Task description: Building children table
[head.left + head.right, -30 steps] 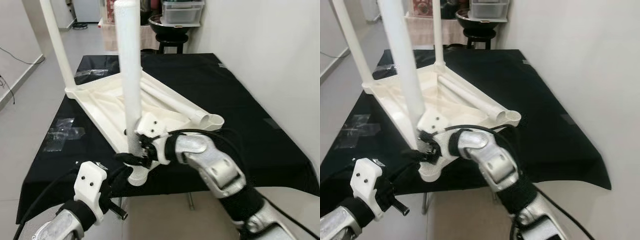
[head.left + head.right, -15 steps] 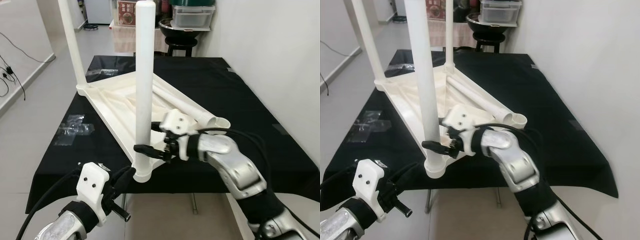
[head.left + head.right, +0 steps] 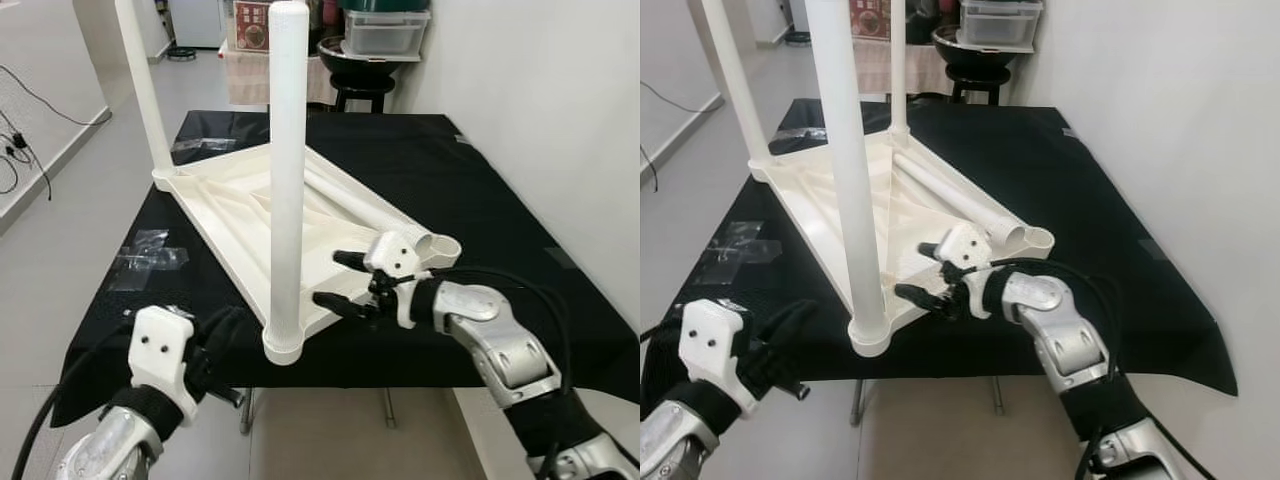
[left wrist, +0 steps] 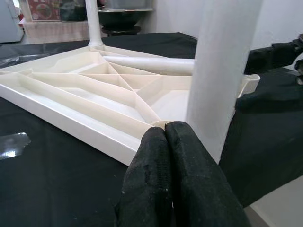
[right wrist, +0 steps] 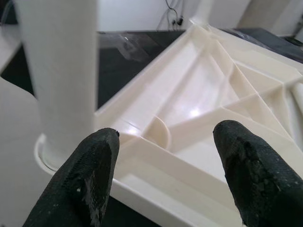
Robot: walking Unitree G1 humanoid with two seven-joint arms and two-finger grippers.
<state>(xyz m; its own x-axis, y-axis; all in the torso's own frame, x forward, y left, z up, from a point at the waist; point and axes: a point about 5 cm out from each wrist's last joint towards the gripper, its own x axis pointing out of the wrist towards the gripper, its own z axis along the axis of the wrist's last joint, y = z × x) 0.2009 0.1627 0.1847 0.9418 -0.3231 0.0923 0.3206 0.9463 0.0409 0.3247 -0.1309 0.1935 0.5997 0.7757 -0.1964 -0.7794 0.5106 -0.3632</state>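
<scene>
Your left claw (image 3: pixel 215 345) hangs low at the near edge of the tabletop (image 3: pixel 500 200), just beside the near corner of the table top panel. Its wrist view shows the two black fingers (image 4: pixel 182 175) pressed together with nothing between them, so it is clenched on air.

Next comes the thing you are building: the white kids' table (image 3: pixel 240 215) lies upside down on the black cloth, its ribbed underside facing up. A leg (image 3: pixel 285 170) stands upright in the socket at the near corner, which juts slightly past the cloth's edge. Another leg (image 3: pixel 140 85) stands at the far left corner, and a third (image 3: pixel 898 65) at the far corner. A loose leg (image 3: pixel 370 205) lies flat inside the panel, its open end toward the right corner socket (image 3: pixel 440 245).

To the right, your right claw (image 3: pixel 340 282) hovers over the panel's near right edge, just beside the near leg but not touching it. Its fingers (image 5: pixel 246 170) are spread wide and hold nothing.

Strips of clear tape are stuck on the cloth at the far left.
</scene>
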